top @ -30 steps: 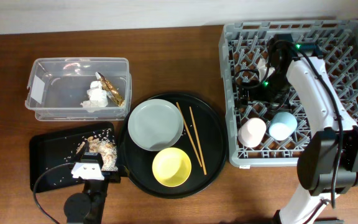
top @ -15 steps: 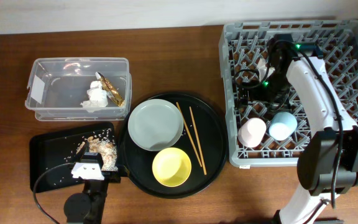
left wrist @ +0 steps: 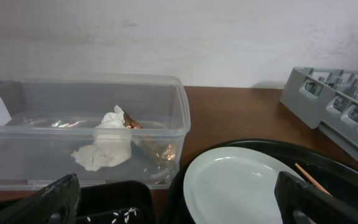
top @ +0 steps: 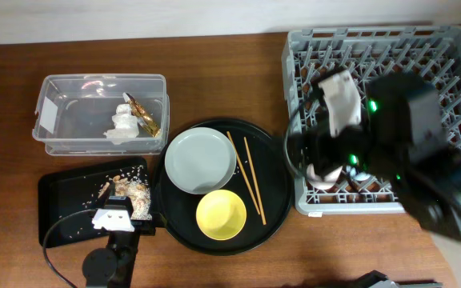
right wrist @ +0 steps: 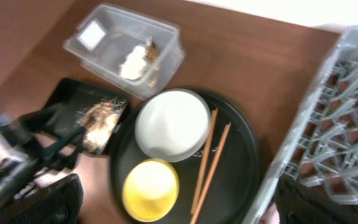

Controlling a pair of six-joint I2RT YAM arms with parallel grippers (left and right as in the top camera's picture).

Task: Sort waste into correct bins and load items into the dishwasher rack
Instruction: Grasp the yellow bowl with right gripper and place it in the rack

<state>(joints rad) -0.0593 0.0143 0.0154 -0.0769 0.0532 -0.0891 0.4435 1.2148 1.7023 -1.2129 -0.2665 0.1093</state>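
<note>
The grey plate [top: 201, 160], the yellow bowl [top: 221, 215] and the chopsticks [top: 246, 176] lie on the round black tray [top: 274, 200]. The white napkin [top: 123, 122] and the gold wrapper [top: 144, 116] are in the clear tub [top: 70, 120]. Food scraps [top: 130, 192] lie on the flat black tray [top: 62, 200]. My left gripper [left wrist: 176, 186] is open and empty, low between that tray and the plate [left wrist: 241, 186]. My right gripper [right wrist: 179, 190] is open and empty, high up near the rack's left wall. My raised right arm covers the middle of the rack [top: 446, 48]. A bit of the pink cup [top: 314, 173] shows; so does a bit of the blue cup.
The rack fills the right side of the table, its left wall close to the round tray. The tub stands at the back left, with the flat tray in front of it. Bare wood lies behind the round tray and along the front edge.
My right arm has lifted out of the rack and swung up toward the camera and to the left, now large and blurred. The left arm and all the objects have not moved.
</note>
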